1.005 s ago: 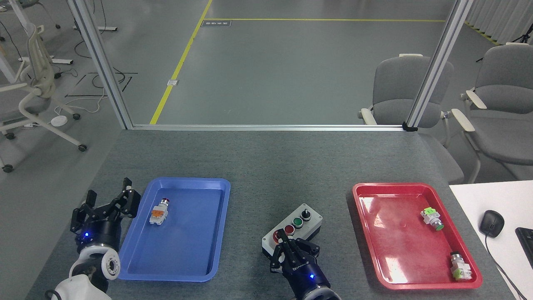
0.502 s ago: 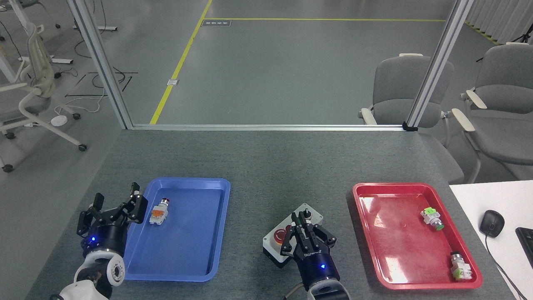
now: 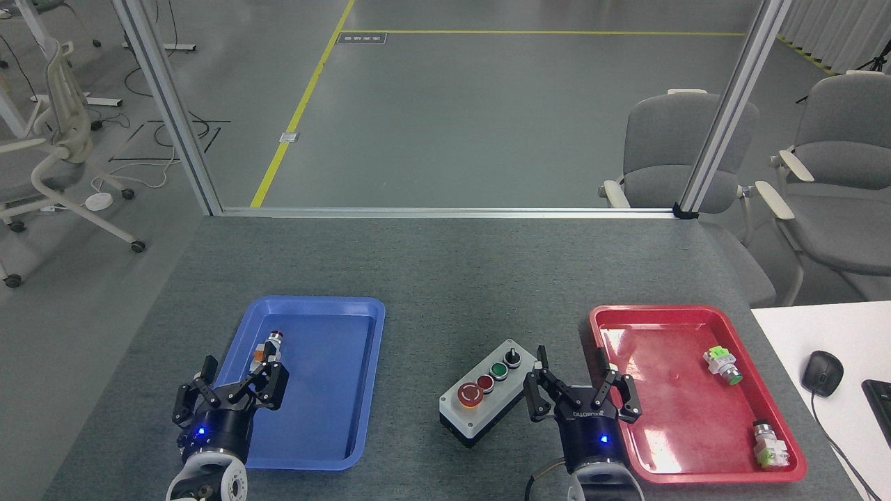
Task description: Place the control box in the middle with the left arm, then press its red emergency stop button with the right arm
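**Mia:** Where is the control box [image 3: 487,399]?

**Ben:** It sits on the gray table [image 3: 445,264], in the gap between the blue tray [image 3: 362,390] and the red tray [image 3: 605,327]. It is turned a bit, so one corner points at us.

**Mia:** What is on top of the box?

**Ben:** A big red emergency stop button [image 3: 470,394] at the near end. Past it, in a row, are a small red button [image 3: 485,381], a green button [image 3: 498,370] and a black knob [image 3: 512,358].

**Mia:** Is a claw on the box?

**Ben:** No. The right gripper [image 3: 581,386] is just to the right of the box, over the strip of table before the red tray. Its black fingers [image 3: 534,396] are spread wide and hold nothing. One finger is very near the box, but I cannot tell if it touches. It has white letters on it and a blue light below.

**Mia:** And the other claw?

**Ben:** The left gripper [image 3: 233,391] is well to the left of the box, over the near left part of the blue tray. Its fingers are spread out too, with nothing in them.

**Mia:** What else is left of the box?

**Ben:** A little switch part with an orange bit [image 3: 268,348], in the blue tray, just past the left gripper.

**Mia:** And to the right of the box?

**Ben:** Two small parts with green on them, both in the red tray. One [image 3: 722,365] is farther back, one [image 3: 769,445] is in the near corner.
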